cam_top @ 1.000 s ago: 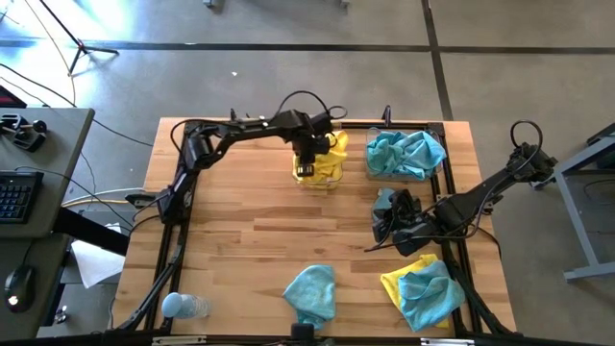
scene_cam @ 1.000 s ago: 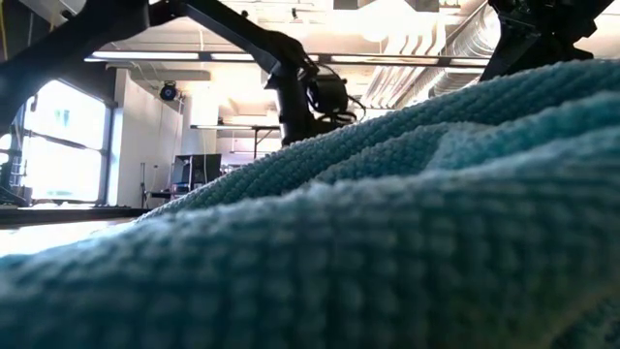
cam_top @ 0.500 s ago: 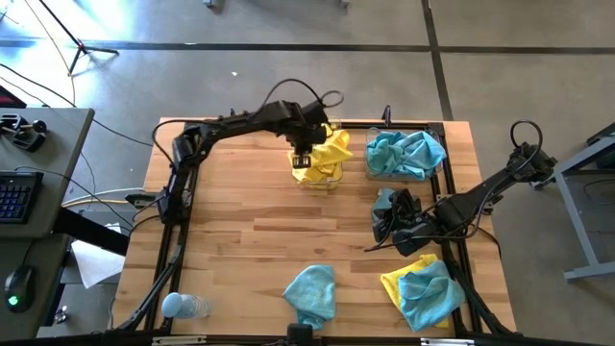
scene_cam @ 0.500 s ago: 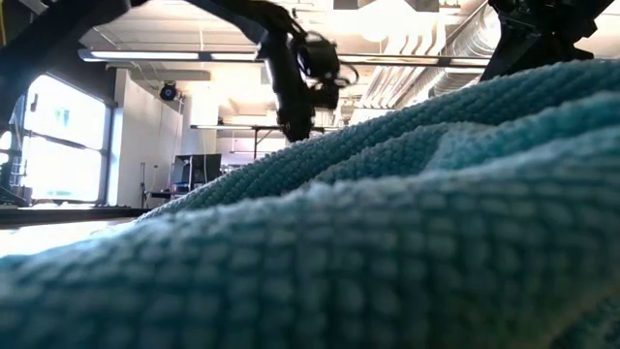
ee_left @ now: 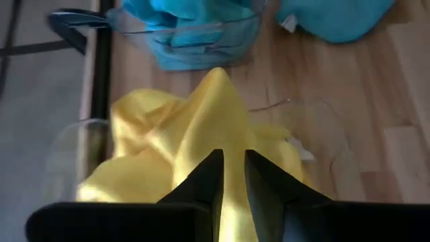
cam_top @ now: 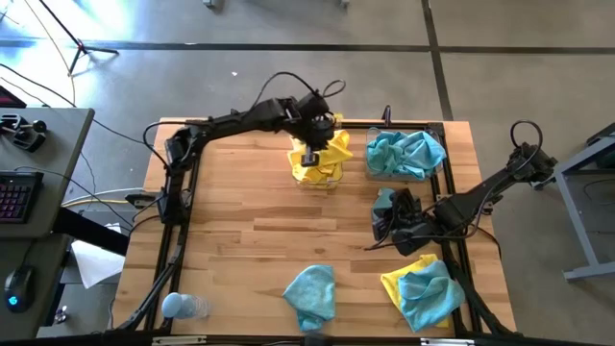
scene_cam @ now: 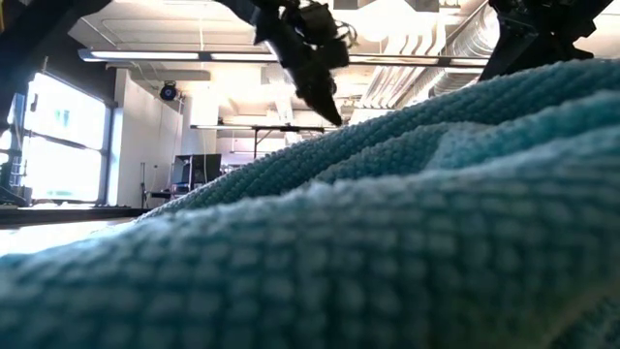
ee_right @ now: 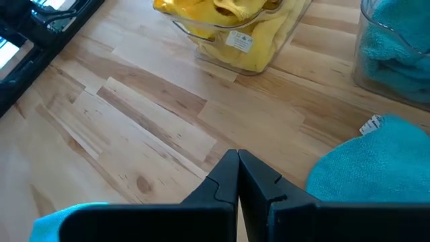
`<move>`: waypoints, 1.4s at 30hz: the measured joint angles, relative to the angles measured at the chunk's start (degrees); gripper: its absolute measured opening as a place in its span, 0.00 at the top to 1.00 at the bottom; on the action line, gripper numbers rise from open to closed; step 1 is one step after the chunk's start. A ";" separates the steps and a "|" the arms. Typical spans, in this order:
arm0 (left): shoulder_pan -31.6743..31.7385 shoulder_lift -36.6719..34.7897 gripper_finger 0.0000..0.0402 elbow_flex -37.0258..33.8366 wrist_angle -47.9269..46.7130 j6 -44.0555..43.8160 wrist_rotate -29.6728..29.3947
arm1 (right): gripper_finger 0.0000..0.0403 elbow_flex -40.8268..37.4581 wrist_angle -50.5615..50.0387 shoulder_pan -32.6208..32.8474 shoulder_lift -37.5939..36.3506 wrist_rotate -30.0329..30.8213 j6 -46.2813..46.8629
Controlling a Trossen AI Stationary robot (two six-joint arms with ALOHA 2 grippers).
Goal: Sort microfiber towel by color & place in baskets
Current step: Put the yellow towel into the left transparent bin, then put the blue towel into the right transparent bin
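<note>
The left gripper (cam_top: 309,160), fingers slightly apart and empty, hung over the bunched yellow microfiber towel (cam_top: 327,159) in the clear plastic basket (cam_top: 318,180) at twelve o'clock on the table; the right gripper (cam_top: 381,231) was closed.

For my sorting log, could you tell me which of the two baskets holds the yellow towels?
The basket under the left gripper, nearer the table's middle, holds yellow towels; the other basket, by the right edge, holds only teal ones.

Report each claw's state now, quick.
Left claw: over the basket of yellow towels, narrowly parted, holding nothing visible.
Right claw: closed, empty, well above the table.
</note>
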 joint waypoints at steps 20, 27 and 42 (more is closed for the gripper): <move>-0.19 14.49 0.88 0.00 0.88 -3.16 -0.76 | 1.00 0.00 0.81 -0.66 -0.02 -0.15 1.13; -0.28 11.26 0.88 -0.02 0.10 -5.48 -1.32 | 1.00 0.00 -0.23 -0.66 -0.02 -0.16 1.10; -1.97 -5.43 0.88 -0.02 -4.27 -21.96 2.43 | 1.00 0.00 -5.07 -0.66 -0.02 -0.87 0.42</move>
